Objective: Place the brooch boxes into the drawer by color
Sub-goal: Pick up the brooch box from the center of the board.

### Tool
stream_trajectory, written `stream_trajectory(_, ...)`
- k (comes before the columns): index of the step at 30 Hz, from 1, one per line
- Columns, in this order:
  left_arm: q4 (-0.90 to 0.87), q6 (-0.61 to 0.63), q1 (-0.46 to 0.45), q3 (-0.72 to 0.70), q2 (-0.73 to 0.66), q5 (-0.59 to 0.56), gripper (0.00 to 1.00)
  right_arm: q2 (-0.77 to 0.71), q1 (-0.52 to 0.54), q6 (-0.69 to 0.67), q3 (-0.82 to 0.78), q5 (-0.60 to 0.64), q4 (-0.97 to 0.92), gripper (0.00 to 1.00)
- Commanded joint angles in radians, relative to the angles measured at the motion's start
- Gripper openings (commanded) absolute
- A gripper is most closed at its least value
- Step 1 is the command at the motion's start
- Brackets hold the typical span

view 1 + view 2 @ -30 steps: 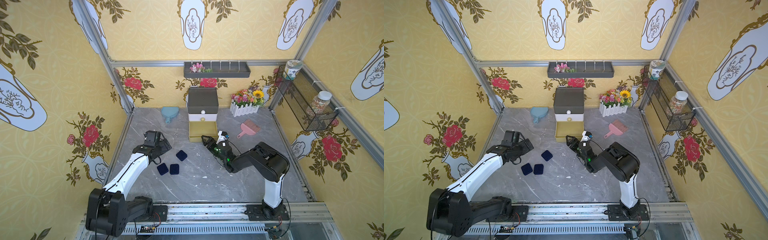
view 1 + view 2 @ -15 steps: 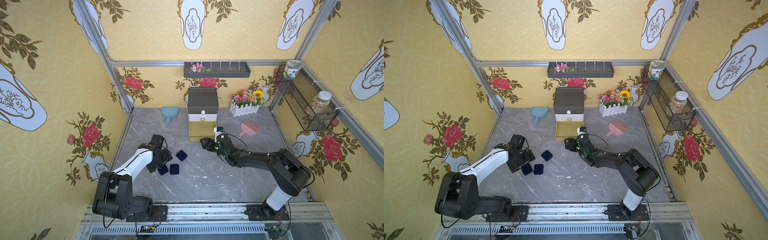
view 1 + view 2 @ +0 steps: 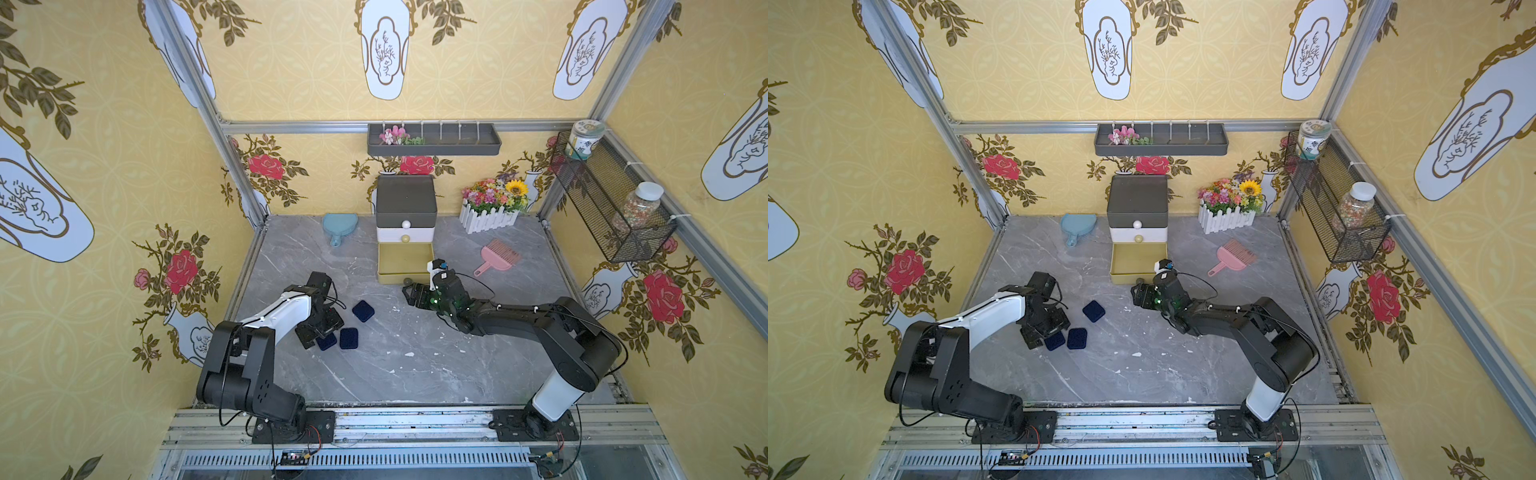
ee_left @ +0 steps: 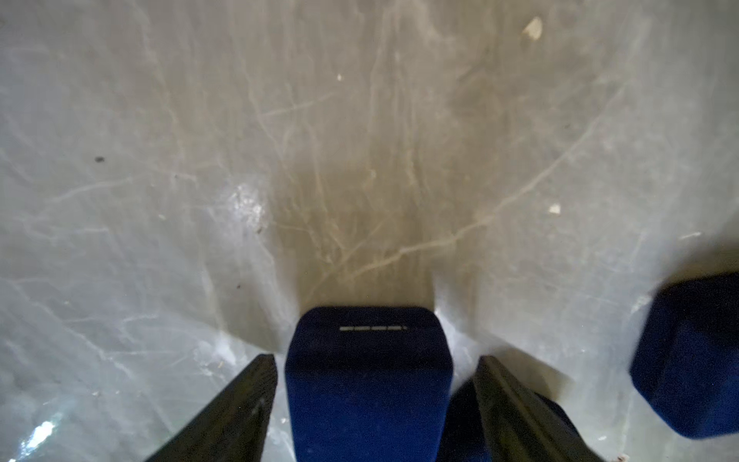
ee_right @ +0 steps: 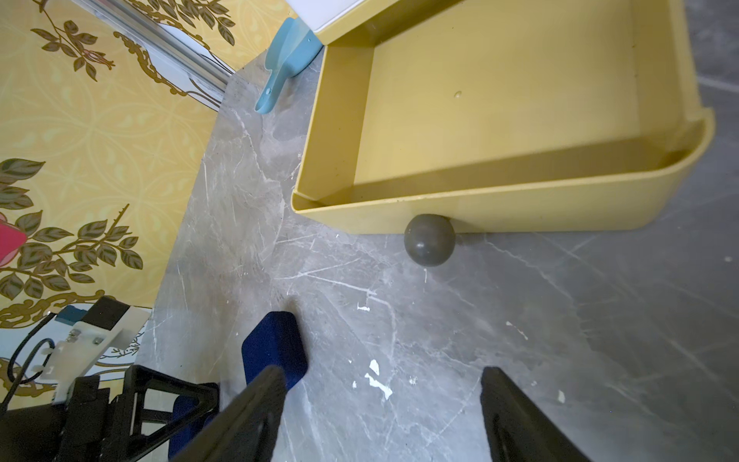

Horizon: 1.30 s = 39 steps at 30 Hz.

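Observation:
Three navy brooch boxes lie on the grey floor in both top views: one [image 3: 363, 310] nearer the drawer, one [image 3: 348, 338] nearer my base, and one [image 3: 328, 341] partly under my left gripper [image 3: 321, 337]. In the left wrist view that box [image 4: 368, 384] sits between the open fingers [image 4: 256, 384], with a narrow gap on each side. The chest [image 3: 405, 199] stands at the back wall, its olive-yellow drawer [image 3: 405, 277] pulled out and empty. My right gripper [image 5: 382, 374] hangs open over bare floor in front of the drawer's grey knob [image 5: 429, 239].
A blue dustpan [image 3: 340, 224] lies left of the chest. A pink brush [image 3: 500, 255] and a fenced flower pot [image 3: 492, 203] are to its right. A grey tray [image 3: 434, 139] hangs on the back wall. A wire basket [image 3: 611, 199] with jars hangs on the right wall.
My left gripper has come down over the leftmost navy box and its jaws have narrowed around it. The right arm has stretched out low, its gripper staying in front of the open drawer.

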Motion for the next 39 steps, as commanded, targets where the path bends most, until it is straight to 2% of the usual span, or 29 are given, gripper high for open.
stream_trajectory(1, 0.002, 0.0, 0.0, -0.004, 0.005, -0.009, 0.77, -0.012, -0.001, -0.008, -0.003, 0.004, 0.002, 0.8)
stream_trajectory(3, 0.008, 0.003, 0.001, -0.006, 0.003, -0.006, 0.67, -0.012, -0.001, -0.01, -0.002, 0.004, -0.006, 0.8)
stream_trajectory(5, 0.011, 0.006, 0.0, -0.005, 0.004, -0.005, 0.64, -0.013, -0.001, -0.01, 0.001, 0.004, -0.01, 0.8)
stream_trajectory(7, 0.016, 0.011, 0.0, -0.005, 0.006, -0.001, 0.56, -0.017, -0.001, -0.012, -0.001, 0.004, -0.017, 0.8)
stream_trajectory(16, 0.017, 0.038, -0.003, 0.014, -0.051, 0.061, 0.56, -0.094, 0.004, -0.042, -0.023, 0.022, -0.05, 0.8)
stream_trajectory(22, 0.021, 0.035, -0.012, 0.137, -0.164, 0.157, 0.56, -0.139, 0.011, -0.05, -0.062, -0.091, 0.068, 0.81)
stream_trajectory(30, 0.044, 0.006, -0.078, 0.303, -0.168, 0.201, 0.56, -0.193, 0.1, -0.051, -0.035, -0.141, 0.134, 0.8)
stream_trajectory(39, 0.122, -0.031, -0.125, 0.321, -0.161, 0.254, 0.56, -0.126, 0.201, -0.055, 0.087, -0.115, 0.131, 0.66)
